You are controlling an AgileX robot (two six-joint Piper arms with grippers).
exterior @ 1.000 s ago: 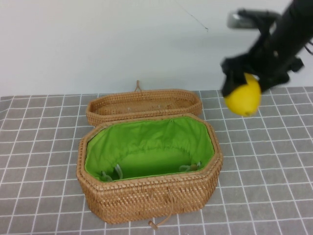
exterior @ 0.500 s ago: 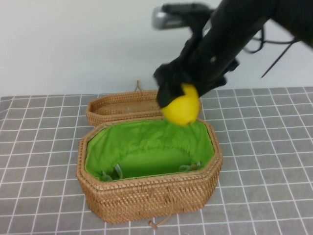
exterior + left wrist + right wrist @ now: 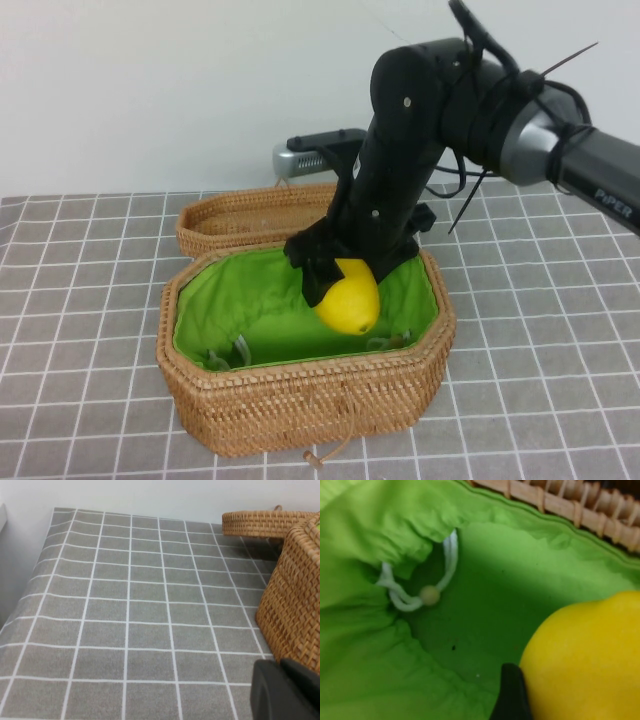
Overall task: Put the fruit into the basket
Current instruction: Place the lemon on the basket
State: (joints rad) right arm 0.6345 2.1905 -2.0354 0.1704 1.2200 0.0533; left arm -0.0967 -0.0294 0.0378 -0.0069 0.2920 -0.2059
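Observation:
The yellow lemon hangs inside the opening of the tan woven basket, just above its green lining. My right gripper is shut on the lemon and reaches down into the basket from the right. In the right wrist view the lemon fills the corner beside one black finger, with the green lining close below. My left gripper hovers above the table by the basket's outer wall and does not show in the high view.
The shallow unlined woven lid is held up off the table behind the basket. A white drawstring with a bead lies in the lining. A cord toggle hangs at the basket's front. The grey gridded cloth covers the table.
My right arm has carried the lemon from high at the right, leftward over the basket, and down into the basket's opening.

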